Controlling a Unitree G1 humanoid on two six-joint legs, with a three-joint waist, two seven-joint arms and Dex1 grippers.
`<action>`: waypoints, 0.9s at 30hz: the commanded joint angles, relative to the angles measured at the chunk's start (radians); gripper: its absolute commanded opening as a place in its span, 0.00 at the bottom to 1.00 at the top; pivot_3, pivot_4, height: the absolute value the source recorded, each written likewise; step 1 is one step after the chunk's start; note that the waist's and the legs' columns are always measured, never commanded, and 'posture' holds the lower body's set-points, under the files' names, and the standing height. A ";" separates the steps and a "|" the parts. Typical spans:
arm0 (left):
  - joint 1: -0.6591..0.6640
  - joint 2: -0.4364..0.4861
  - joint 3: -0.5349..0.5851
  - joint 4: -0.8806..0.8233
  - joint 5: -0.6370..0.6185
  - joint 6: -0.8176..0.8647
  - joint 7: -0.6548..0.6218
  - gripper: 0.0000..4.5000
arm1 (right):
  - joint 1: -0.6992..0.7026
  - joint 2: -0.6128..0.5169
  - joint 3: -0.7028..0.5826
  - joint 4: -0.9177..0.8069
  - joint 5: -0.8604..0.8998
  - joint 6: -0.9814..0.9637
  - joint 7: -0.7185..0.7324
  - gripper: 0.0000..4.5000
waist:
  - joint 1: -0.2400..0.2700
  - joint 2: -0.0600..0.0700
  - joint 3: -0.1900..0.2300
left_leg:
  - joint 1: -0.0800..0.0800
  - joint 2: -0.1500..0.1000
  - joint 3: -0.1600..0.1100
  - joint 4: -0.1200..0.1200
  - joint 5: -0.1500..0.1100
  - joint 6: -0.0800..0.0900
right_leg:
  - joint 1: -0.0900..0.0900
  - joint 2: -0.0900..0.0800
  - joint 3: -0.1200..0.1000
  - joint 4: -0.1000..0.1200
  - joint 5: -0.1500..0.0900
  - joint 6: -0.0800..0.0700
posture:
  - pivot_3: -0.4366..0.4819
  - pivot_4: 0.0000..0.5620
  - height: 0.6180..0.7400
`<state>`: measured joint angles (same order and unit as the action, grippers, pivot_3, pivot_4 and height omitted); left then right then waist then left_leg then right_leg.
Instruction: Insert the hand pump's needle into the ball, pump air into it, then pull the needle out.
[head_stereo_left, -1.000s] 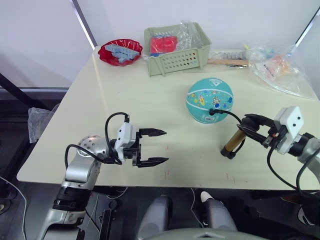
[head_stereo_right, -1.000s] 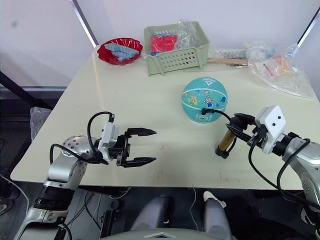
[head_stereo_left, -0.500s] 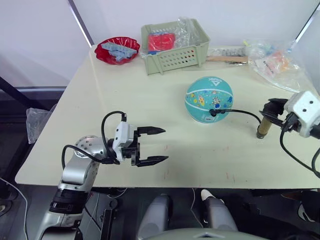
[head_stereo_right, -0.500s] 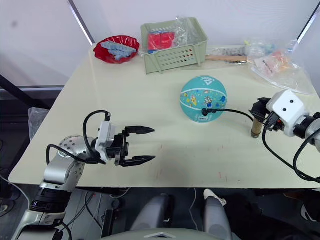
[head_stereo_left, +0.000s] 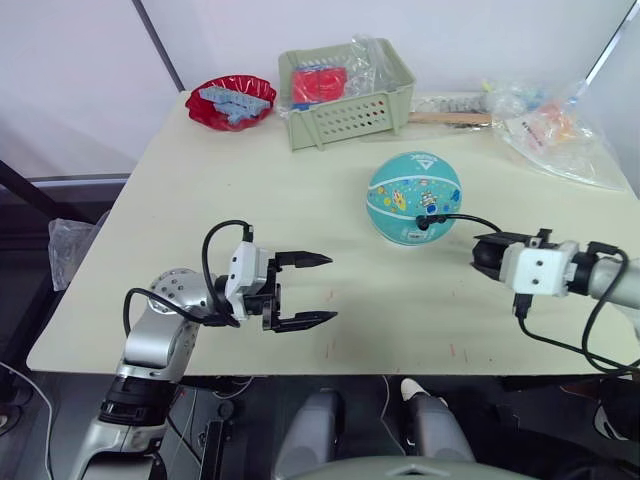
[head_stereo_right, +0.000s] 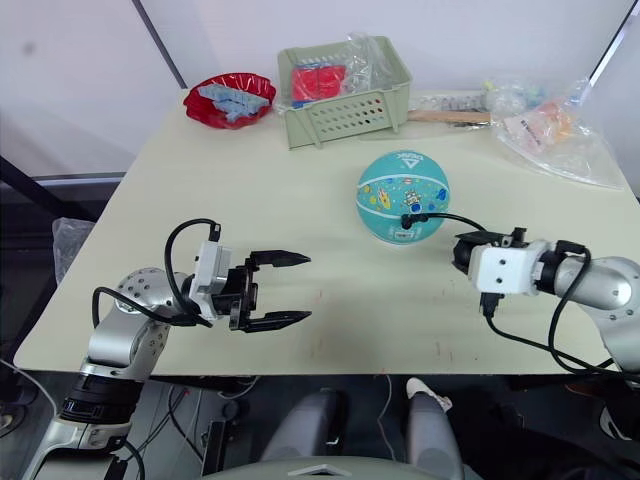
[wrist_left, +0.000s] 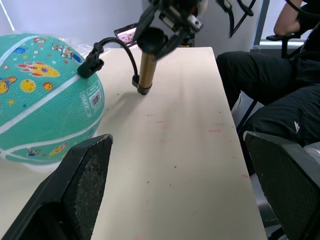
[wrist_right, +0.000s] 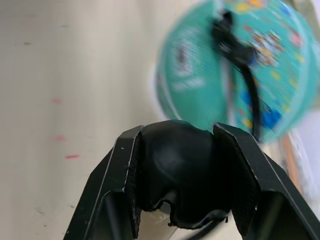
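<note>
On the cream worktop (head_stereo_left: 250, 200), one teal ball (head_stereo_left: 414, 197) is resting near the middle, with one hand pump (wrist_left: 146, 67) standing to its right. The right hand (head_stereo_left: 487, 256) is gripping the pump's black top between its two fingers (wrist_right: 125, 170), partly closed around it. The pump's long axis is running near vertical, bronze barrel pointing down at the worktop. One thin black hose (head_stereo_left: 465, 220) is arching from the pump to the ball, where its black fitting is sitting against the ball's front; the needle itself is too small to make out. The left hand (head_stereo_left: 312, 291) is hovering wide open and empty, well apart from the ball. One green basket (head_stereo_left: 350, 95) and one red bowl (head_stereo_left: 232, 100) are lying at the far edge.
</note>
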<state>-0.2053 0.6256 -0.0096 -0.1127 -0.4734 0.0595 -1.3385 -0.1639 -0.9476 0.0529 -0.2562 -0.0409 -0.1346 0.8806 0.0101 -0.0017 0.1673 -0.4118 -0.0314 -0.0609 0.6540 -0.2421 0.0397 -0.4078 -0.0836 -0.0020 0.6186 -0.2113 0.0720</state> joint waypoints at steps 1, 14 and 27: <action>-0.005 0.007 0.004 -0.034 -0.012 -0.010 0.000 1.00 | -0.032 0.073 0.107 -0.030 0.048 0.008 0.072 0.36 | -0.003 -0.002 0.000 | 0.001 0.000 0.000 0.000 0.000 0.000 | 0.000 0.000 0.000 0.001 0.000 0.000 | 0.48 0.27 0.97; -0.007 0.002 -0.009 -0.047 -0.005 -0.007 0.021 1.00 | -0.190 0.312 0.271 0.244 -0.037 -0.038 0.110 0.47 | -0.019 -0.006 0.000 | 0.010 0.002 0.000 -0.001 0.002 -0.003 | 0.004 0.003 0.003 0.008 -0.002 -0.005 | 0.48 0.27 0.97; -0.083 -0.047 -0.003 -0.007 0.004 0.022 0.116 1.00 | -0.006 0.292 0.041 -0.019 0.235 -0.017 0.066 0.99 | -0.013 -0.005 0.002 | 0.011 0.002 0.002 -0.001 0.002 -0.003 | 0.004 0.003 0.005 0.008 -0.001 -0.002 | 0.48 0.27 0.97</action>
<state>-0.2611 0.5887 -0.0179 -0.1182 -0.4705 0.0804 -1.2530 -0.1953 -0.6556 0.1532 -0.2067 0.1365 -0.1697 0.9751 -0.0032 -0.0066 0.1688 -0.4013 -0.0298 -0.0593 0.6532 -0.2405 0.0369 -0.4036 -0.0802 0.0034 0.6269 -0.2120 0.0700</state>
